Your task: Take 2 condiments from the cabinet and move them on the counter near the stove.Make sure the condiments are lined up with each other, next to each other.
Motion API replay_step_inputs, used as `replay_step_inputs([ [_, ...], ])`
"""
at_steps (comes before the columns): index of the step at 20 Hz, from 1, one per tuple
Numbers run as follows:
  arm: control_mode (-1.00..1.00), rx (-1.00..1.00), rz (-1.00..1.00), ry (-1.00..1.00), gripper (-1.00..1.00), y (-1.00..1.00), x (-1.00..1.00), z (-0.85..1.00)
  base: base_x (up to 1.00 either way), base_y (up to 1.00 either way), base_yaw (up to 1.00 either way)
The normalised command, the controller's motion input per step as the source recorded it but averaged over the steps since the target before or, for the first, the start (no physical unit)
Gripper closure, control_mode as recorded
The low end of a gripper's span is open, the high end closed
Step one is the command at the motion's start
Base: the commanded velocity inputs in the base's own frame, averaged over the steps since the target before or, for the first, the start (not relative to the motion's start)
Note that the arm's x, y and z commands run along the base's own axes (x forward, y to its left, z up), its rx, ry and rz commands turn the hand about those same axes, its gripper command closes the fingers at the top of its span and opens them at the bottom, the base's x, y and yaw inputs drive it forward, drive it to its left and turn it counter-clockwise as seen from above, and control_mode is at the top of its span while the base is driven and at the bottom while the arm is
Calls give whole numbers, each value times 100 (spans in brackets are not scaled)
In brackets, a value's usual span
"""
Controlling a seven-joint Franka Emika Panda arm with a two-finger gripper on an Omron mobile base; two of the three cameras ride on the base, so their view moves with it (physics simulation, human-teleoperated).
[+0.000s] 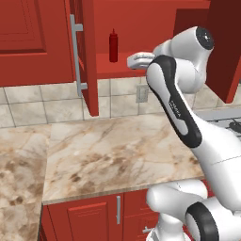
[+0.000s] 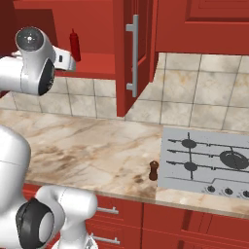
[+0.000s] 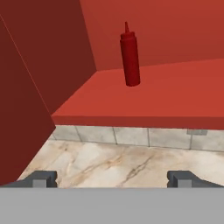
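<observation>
Standing upright toward the back of the cabinet's red shelf (image 3: 144, 98), the red squeeze bottle (image 3: 130, 54) is seen a little right of centre in the hand view, with the gripper (image 3: 114, 178) facing it from in front of the shelf lip, fingers spread wide and nothing between them. The dark shaker (image 2: 153, 170) is already set on the counter (image 2: 92, 151), just beside the left edge of the stove (image 2: 209, 163). One condiment is therefore judged placed and one not yet fetched. Because the bottle is slim and tall, it could be tipped over by a finger if the approach is made off-centre, and the shelf lip could be struck if the hand is driven in too low; the open cabinet door (image 1: 88, 52) at the left also leaves limited room. The shaker and stove are given by the right base view, whereas in the left base view that corner is hidden behind the arm; the finger spacing is given by the hand view.
</observation>
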Motion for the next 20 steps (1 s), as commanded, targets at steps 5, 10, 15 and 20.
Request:
replay_step_inputs([
  [5, -100, 0, 0, -4, -100, 0, 51, 0, 0, 0, 0],
  [10, -100, 0, 0, -12, -100, 0, 38, 0, 0, 0, 0],
  [15, -100, 0, 0, -9, -100, 4, 34, 0, 0, 0, 0],
  [20, -100, -6, -2, -1, -100, 9, 24, 1, 0, 0, 0],
])
